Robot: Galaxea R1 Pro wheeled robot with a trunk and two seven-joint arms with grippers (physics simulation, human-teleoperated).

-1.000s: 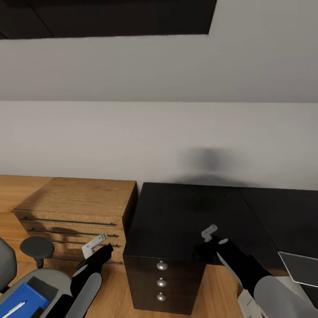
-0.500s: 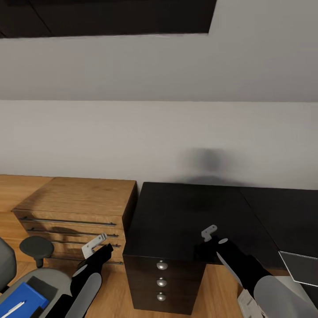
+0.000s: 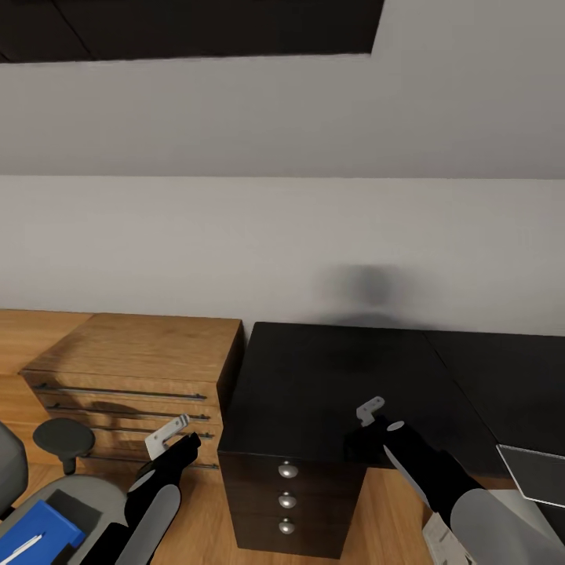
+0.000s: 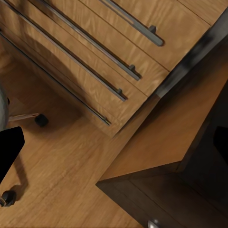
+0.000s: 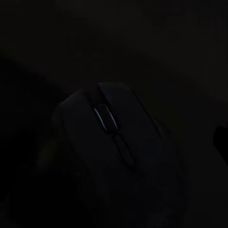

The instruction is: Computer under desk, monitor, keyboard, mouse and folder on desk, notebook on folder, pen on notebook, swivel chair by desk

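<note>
The black mouse (image 5: 114,142) lies on the desk's glossy black top (image 3: 329,369), dim and very close in the right wrist view. My right gripper (image 3: 355,445) hovers over it near the desk's front edge, open, with one dark fingertip (image 5: 221,137) clear of the mouse's side. The grey swivel chair (image 3: 82,490) stands at lower left. It carries the blue folder (image 3: 39,527), the white pen (image 3: 22,547) on top, and a dark flat shape (image 3: 69,504) that may be the notebook. My left gripper (image 3: 191,446) hangs open beside the chair, holding nothing.
An oak drawer chest (image 3: 133,369) with metal bar handles (image 4: 80,71) stands left of the desk's black drawer unit (image 3: 287,498), with a narrow floor gap between. A sloped grey wall rises behind. A grey-edged dark panel (image 3: 537,473) shows at the right edge. A chair castor (image 4: 41,120) rests on the wood floor.
The whole picture has shifted by a few pixels, so the camera moved slightly. Both arms and the things on the chair keep their places.
</note>
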